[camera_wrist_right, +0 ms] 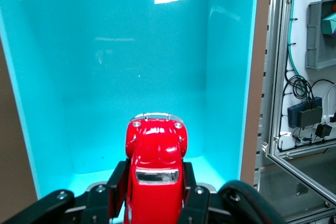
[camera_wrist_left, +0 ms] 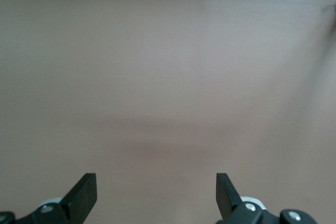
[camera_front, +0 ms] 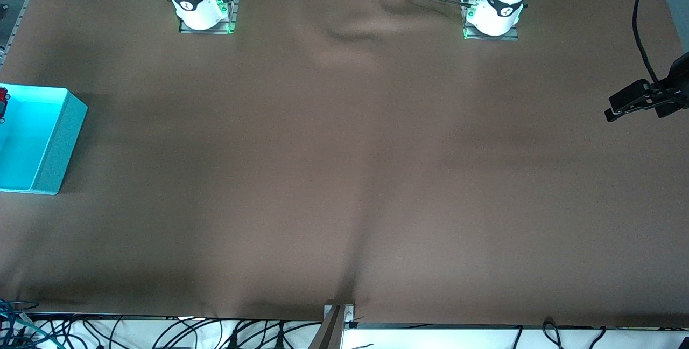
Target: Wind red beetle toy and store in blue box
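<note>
Red beetle toy (camera_wrist_right: 156, 156), glossy and rounded, is pinched between the right gripper (camera_wrist_right: 153, 190) fingers over the large turquoise-blue plastic box (camera_front: 59, 144) at the frame's left edge. Left gripper (camera_wrist_left: 156, 195) waits, fingers spread, above the brown counter (camera_front: 344, 176).

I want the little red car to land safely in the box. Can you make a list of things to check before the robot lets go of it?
1. Car held firmly: ok. The right gripper is shut on the red beetle toy, a finger on each side.
2. Car over the box: ok. The right wrist view shows the blue box straight below the toy.
3. Box free inside: ok as far as visible; only bare cyan floor shows.
4. Other arm out of the way: ok. The left gripper waits open over bare brown table.
5. Car wound up: cannot tell.
6. Drop height: cannot tell.
</note>
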Robot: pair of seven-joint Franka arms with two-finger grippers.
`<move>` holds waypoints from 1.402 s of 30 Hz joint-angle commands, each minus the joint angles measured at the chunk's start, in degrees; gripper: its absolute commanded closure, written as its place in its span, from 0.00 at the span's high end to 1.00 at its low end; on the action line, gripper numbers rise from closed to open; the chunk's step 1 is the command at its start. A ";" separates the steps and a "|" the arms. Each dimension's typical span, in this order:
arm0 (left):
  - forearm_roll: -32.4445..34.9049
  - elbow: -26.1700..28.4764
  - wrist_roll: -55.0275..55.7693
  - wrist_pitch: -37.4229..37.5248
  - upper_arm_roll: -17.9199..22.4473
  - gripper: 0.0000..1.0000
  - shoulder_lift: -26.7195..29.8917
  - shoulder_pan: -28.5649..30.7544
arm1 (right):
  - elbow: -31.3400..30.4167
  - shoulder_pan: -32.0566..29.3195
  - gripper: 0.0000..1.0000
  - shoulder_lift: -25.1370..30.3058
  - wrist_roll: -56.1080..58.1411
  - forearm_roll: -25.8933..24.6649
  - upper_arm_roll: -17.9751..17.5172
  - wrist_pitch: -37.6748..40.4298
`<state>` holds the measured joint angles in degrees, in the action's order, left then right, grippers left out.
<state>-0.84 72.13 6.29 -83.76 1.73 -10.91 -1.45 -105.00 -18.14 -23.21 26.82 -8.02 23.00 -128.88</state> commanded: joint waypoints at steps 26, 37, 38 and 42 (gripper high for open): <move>-1.09 0.38 -0.58 0.35 0.30 1.00 0.37 0.04 | 8.58 -9.19 0.00 -16.16 5.26 10.57 -5.34 -7.88; -1.09 0.38 -0.58 0.35 0.30 1.00 0.37 -0.04 | 8.49 -9.19 0.35 -16.51 5.26 10.48 -5.43 -7.88; -1.09 0.38 -0.58 0.35 0.30 1.00 0.37 0.04 | 8.58 -9.19 0.35 -16.51 5.17 10.48 -5.43 -7.88; -1.09 0.38 -0.58 0.35 0.30 1.00 0.37 0.04 | 8.58 -9.10 0.38 -16.43 5.26 10.39 -5.43 -7.70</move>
<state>-0.87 72.13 6.29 -83.76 1.74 -10.97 -1.45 -98.03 -26.13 -39.23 30.38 1.23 18.49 -136.75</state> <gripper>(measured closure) 0.000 0.546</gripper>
